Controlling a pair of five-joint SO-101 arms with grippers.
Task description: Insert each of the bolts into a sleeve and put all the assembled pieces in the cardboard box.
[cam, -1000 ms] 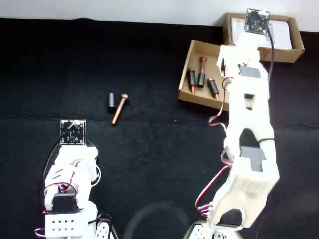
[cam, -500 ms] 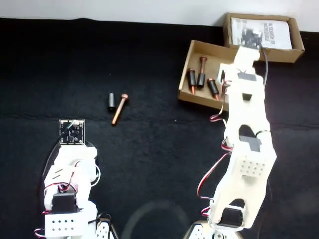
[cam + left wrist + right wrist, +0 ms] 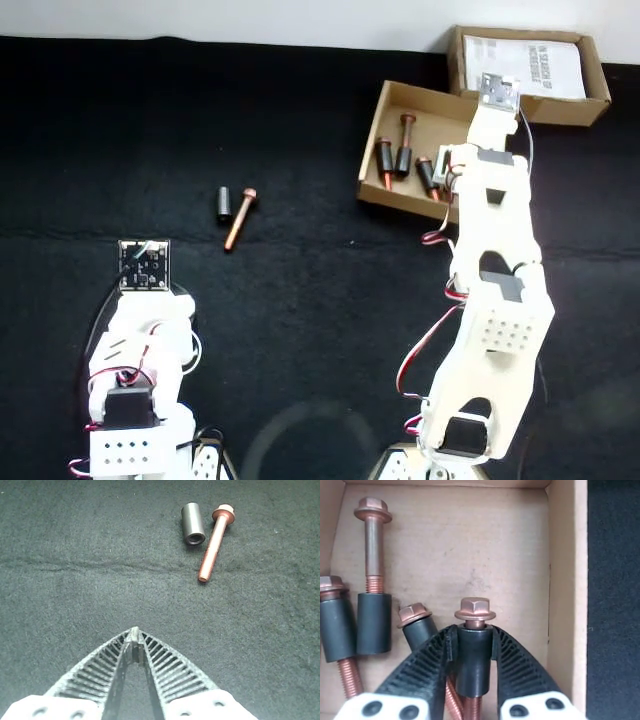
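Observation:
My right gripper (image 3: pixel 474 641) is shut on an assembled piece (image 3: pixel 473 666), a copper bolt inside a black sleeve, held low inside the cardboard box (image 3: pixel 495 545). Three more assembled pieces (image 3: pixel 373 622) lie on the box floor beside it, also seen from above as assembled pieces (image 3: pixel 404 148) in the cardboard box (image 3: pixel 372 150). A loose black sleeve (image 3: pixel 193 524) and a loose copper bolt (image 3: pixel 214 542) lie side by side on the black cloth; from above they are the sleeve (image 3: pixel 224 204) and the bolt (image 3: pixel 240 218). My left gripper (image 3: pixel 134 637) is shut and empty, well short of them.
A second cardboard box (image 3: pixel 590 100) holding a printed sheet stands at the back right, touching the first one. The right arm (image 3: pixel 495 250) stretches over the box's near wall. The left arm (image 3: pixel 140 330) stays folded at the front left. Black cloth (image 3: pixel 300 300) covers the table.
The right arm has drawn back and dropped its wrist over the cardboard box, bringing the held piece down inside it. The left arm, loose bolt and sleeve have not moved.

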